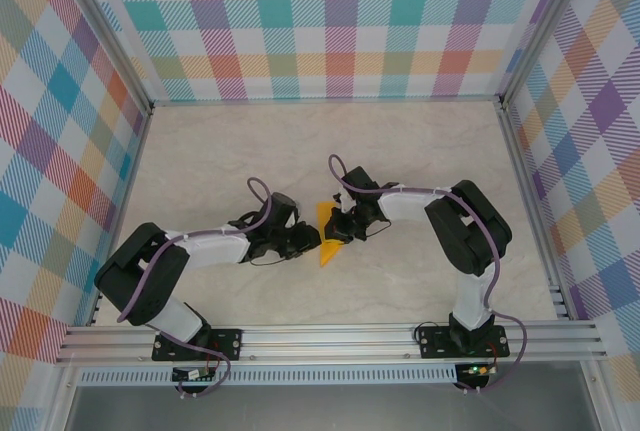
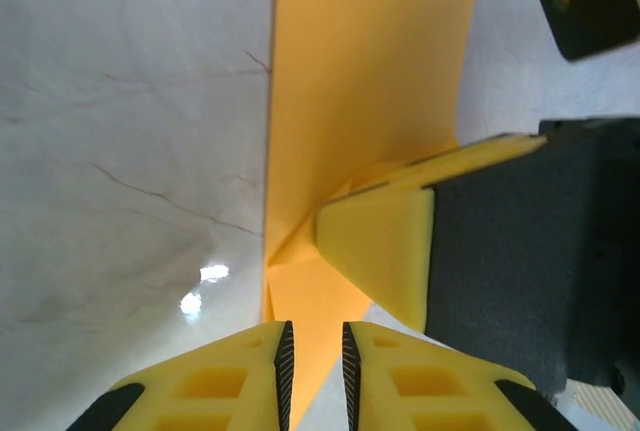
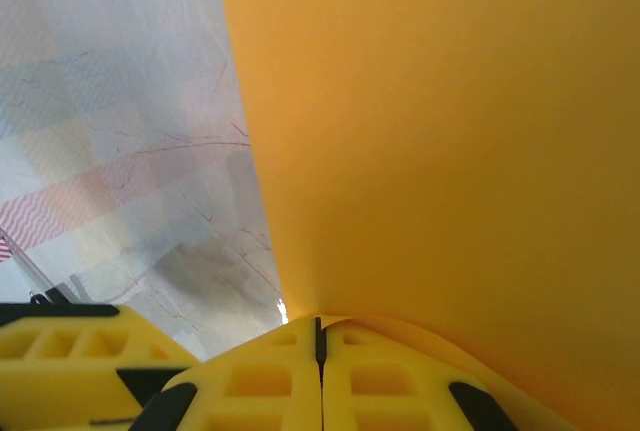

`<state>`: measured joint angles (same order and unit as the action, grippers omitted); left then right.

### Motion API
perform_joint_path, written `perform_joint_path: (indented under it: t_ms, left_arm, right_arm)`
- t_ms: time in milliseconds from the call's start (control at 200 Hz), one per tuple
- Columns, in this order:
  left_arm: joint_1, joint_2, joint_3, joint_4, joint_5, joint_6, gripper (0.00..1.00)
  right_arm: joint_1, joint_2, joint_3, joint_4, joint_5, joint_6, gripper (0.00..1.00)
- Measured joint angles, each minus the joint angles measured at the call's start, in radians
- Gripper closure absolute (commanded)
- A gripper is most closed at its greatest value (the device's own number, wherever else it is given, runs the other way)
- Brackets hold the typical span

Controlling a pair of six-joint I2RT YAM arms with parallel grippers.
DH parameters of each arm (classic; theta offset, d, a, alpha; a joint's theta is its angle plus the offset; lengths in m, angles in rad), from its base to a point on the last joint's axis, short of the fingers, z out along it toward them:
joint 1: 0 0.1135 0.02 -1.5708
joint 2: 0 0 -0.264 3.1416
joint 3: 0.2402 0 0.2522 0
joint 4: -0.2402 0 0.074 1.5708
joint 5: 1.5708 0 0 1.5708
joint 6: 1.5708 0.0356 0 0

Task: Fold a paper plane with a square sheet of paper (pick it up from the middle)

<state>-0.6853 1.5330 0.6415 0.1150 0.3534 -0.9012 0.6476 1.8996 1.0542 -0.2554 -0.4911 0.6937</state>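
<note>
The square sheet of paper (image 1: 325, 238), orange-yellow and creased into a narrower pointed shape, lies mid-table between my two grippers. In the left wrist view the paper (image 2: 360, 81) runs as a long strip whose narrow end reaches into the small gap of my left gripper (image 2: 316, 356); its pads stand slightly apart, open. My right gripper (image 3: 320, 329) is shut, pinching the paper's edge, and the sheet (image 3: 450, 131) curves up over its fingers. From the left wrist, a right fingertip (image 2: 380, 246) clamps a raised flap. In the top view my left gripper (image 1: 306, 242) and right gripper (image 1: 341, 228) face each other across the paper.
The pale marble-look tabletop (image 1: 400, 151) is walled by checked panels at the back (image 1: 320, 21) and both sides. An aluminium rail (image 1: 330, 336) runs along the near edge with both arm bases on it. Bare table lies behind and to either side of the paper.
</note>
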Motion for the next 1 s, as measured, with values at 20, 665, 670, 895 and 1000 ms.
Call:
perform_joint_path:
  t_ms: [20,665,670,895,1000]
  left_arm:
    - [-0.002,0.000,-0.001,0.004,0.003,0.000,0.79]
    - [-0.048,0.000,-0.013,0.045,0.014,-0.012,0.81]
    - [-0.048,0.000,-0.013,0.045,0.014,-0.012,0.81]
    - [-0.064,0.005,-0.013,0.043,0.013,-0.011,0.82]
    - [-0.067,0.018,-0.013,0.042,0.013,-0.011,0.82]
  right_arm:
    - [0.000,0.000,0.000,0.000,0.000,0.000,0.94]
    - [0.000,0.004,0.003,0.000,0.000,0.000,0.94]
    - [0.000,0.004,0.003,0.000,0.000,0.000,0.94]
    - [0.000,0.004,0.003,0.000,0.000,0.000,0.94]
    - [0.000,0.005,0.003,0.000,0.000,0.000,0.94]
